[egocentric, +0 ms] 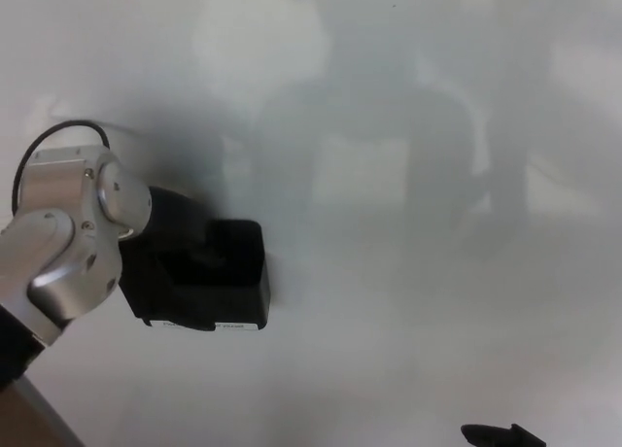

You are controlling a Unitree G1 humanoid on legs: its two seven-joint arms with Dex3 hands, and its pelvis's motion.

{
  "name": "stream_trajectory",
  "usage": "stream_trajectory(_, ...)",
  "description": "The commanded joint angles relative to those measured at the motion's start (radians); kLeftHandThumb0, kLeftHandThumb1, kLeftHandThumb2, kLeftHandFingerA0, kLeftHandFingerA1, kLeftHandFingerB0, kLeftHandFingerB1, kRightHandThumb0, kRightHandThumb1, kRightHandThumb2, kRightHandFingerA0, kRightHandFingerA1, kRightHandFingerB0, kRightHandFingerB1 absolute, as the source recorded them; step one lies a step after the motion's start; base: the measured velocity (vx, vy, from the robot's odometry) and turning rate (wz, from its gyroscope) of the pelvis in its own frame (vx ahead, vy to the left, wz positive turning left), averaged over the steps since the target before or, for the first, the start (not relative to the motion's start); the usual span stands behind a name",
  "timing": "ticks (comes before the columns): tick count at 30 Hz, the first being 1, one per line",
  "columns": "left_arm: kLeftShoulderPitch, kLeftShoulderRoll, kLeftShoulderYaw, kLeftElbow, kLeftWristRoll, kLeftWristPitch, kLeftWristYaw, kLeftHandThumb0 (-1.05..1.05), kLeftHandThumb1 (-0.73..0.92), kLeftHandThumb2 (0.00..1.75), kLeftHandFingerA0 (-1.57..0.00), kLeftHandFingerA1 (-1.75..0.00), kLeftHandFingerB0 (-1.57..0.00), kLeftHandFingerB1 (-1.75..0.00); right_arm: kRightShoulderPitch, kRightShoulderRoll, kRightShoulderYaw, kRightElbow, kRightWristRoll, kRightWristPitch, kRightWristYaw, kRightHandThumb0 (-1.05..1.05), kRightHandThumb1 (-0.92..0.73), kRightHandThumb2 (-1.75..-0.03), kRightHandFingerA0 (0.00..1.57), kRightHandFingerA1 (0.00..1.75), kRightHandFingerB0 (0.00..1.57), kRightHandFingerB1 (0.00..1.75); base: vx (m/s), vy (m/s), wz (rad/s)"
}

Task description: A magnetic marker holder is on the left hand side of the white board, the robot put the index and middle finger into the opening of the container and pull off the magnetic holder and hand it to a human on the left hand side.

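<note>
Left hand (180, 248), black against black, sits at about eight o'clock in the head view, pressed up against the magnetic marker holder (233, 277) on the whiteboard (408, 175). Holder and hand merge into one dark mass, so I cannot tell whether the fingers are inside the opening, closed around the box, or merely resting on it. The silver wrist joint (73, 233) comes in from nine o'clock, with a thin black cable (58, 131) looping over it.

Relation that matters: the holder lies directly at three to four o'clock from the hand, touching it, with its long axis running roughly level, nine to three. Its right end and lower edge, carrying a pale label strip, are the only parts clearly outlined. It appears to sit flat on the board, so I judge the pull-off is not yet done; the coming move would need to draw away from the board and then swing toward nine o'clock, where the human should be.

Right hand (501, 434) shows only as a dark tip at five o'clock, cut by the bottom edge, well apart from the holder; its state cannot be read. No person is in view. Grey shadows blur the board, and the holder's opening is hidden
</note>
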Motion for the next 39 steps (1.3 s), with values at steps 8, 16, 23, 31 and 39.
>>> stream_trajectory(8, 0.05, -0.009, 0.077, 0.021, -0.044, -0.131, 0.08, -0.89, 0.67, 1.11, 0.0, -0.26, -0.07, -0.18, 0.007, -0.009, 0.0, 0.006, 0.006, -0.013, -0.004, -0.45, -0.63, -1.0, 0.87, 0.74, 0.55, 0.6, 0.0, 0.0, 0.0)
stream_trajectory(16, 0.03, -0.019, 0.094, 0.102, -0.084, -0.202, 0.024, -0.94, 0.82, 1.2, -0.08, -0.27, -0.08, -0.14, 0.01, -0.011, 0.007, 0.005, -0.003, -0.013, -0.013, -0.48, -0.66, -1.02, 0.88, 0.73, 0.56, 0.6, 0.0, 0.0, 0.0)
stream_trajectory(23, -0.017, -0.017, 0.049, 0.187, -0.049, -0.211, -0.006, -0.94, 0.79, 1.15, -0.14, -0.47, -0.04, -0.19, 0.008, -0.012, 0.009, 0.002, -0.005, -0.009, -0.017, -0.5, -0.67, -1.03, 0.89, 0.73, 0.55, 0.6, 0.0, 0.0, 0.0)
stream_trajectory(31, -0.033, -0.043, 0.014, 0.288, -0.047, -0.255, -0.008, -0.84, 0.68, 1.09, 0.0, -0.23, -0.07, -0.2, 0.003, -0.018, 0.018, -0.001, -0.016, -0.018, -0.027, -0.47, -0.66, -1.03, 0.88, 0.73, 0.53, 0.6, 0.0, 0.0, 0.0)
stream_trajectory(39, -0.036, -0.084, -0.05, 0.34, -0.007, -0.222, -0.025, -0.9, 0.68, 1.08, 0.0, -0.16, 0.0, -0.12, 0.002, -0.015, 0.011, 0.0, -0.004, -0.018, -0.015, -0.46, -0.65, -1.02, 0.88, 0.74, 0.53, 0.59, 0.0, 0.0, 0.0)
